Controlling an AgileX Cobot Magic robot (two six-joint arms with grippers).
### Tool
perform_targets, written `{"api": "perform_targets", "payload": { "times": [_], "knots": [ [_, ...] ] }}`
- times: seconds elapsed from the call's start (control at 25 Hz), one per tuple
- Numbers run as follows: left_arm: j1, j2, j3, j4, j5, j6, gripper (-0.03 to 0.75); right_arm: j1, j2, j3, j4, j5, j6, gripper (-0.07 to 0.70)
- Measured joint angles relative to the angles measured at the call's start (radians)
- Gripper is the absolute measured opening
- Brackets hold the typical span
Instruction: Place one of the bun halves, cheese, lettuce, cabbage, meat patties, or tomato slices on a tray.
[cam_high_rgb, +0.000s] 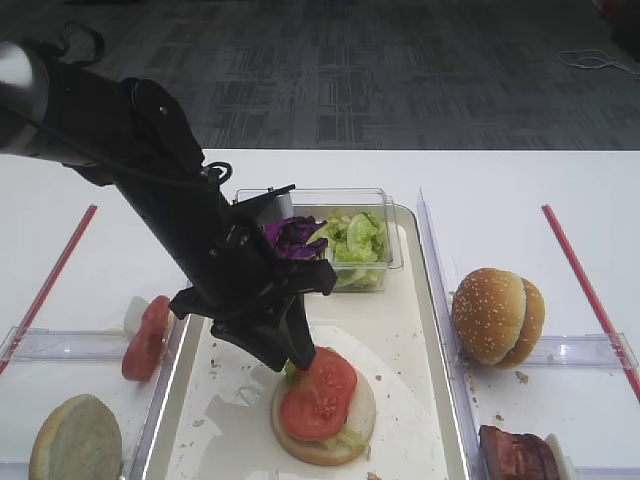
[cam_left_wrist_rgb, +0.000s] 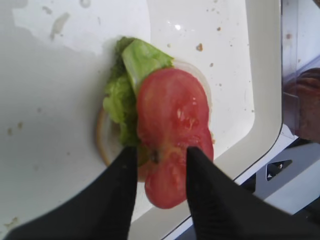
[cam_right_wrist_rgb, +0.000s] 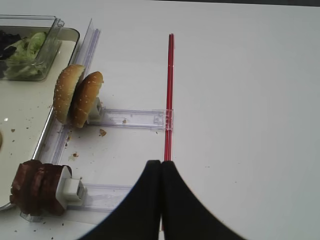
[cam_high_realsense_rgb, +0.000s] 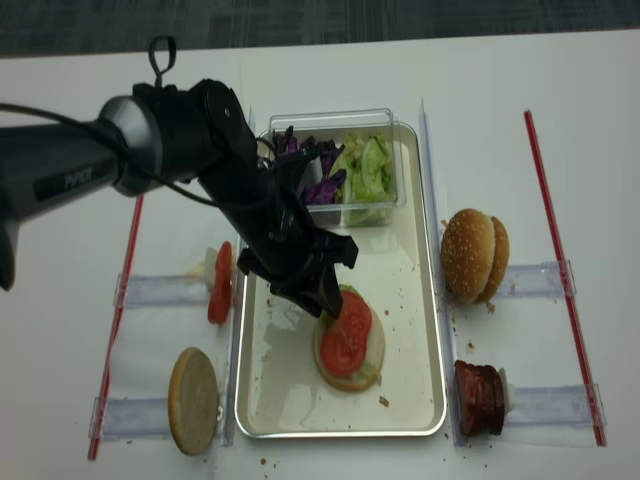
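Two high cameras look down on a white table: one from the front at a slant, one nearly overhead. Both show the tray (cam_high_rgb: 430, 330) and the sesame bun tops (cam_high_realsense_rgb: 474, 255). The left wrist camera looks straight down, close over a tomato slice (cam_left_wrist_rgb: 172, 125). The right wrist camera faces the table's right side, sharing the bun tops.

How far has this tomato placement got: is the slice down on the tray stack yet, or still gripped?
Done: a tomato slice lies on lettuce over a bun half inside the tray. In hand: the left gripper straddles the slice's far end, fingers apart rather than pinching, so release looks under way. Left: lifting that arm clear. The right gripper is shut, over the bare table.
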Motion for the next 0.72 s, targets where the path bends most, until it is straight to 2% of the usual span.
{"api": "perform_targets", "payload": {
  "times": [0.24,0.52,0.72],
  "knots": [
    [0.0,0.0,-0.033,0.046,0.047,-0.045,0.275,0.0,0.0,0.0,0.0,0.0,0.0,0.063],
    [0.0,0.0,-0.115,0.218,0.12,-0.189,0.281,0.0,0.0,0.0,0.0,0.0,0.0,0.063],
    [0.0,-0.022,-0.162,0.338,0.139,-0.28,0.334,0.0,0.0,0.0,0.0,0.0,0.0,0.063]
  ]
}}
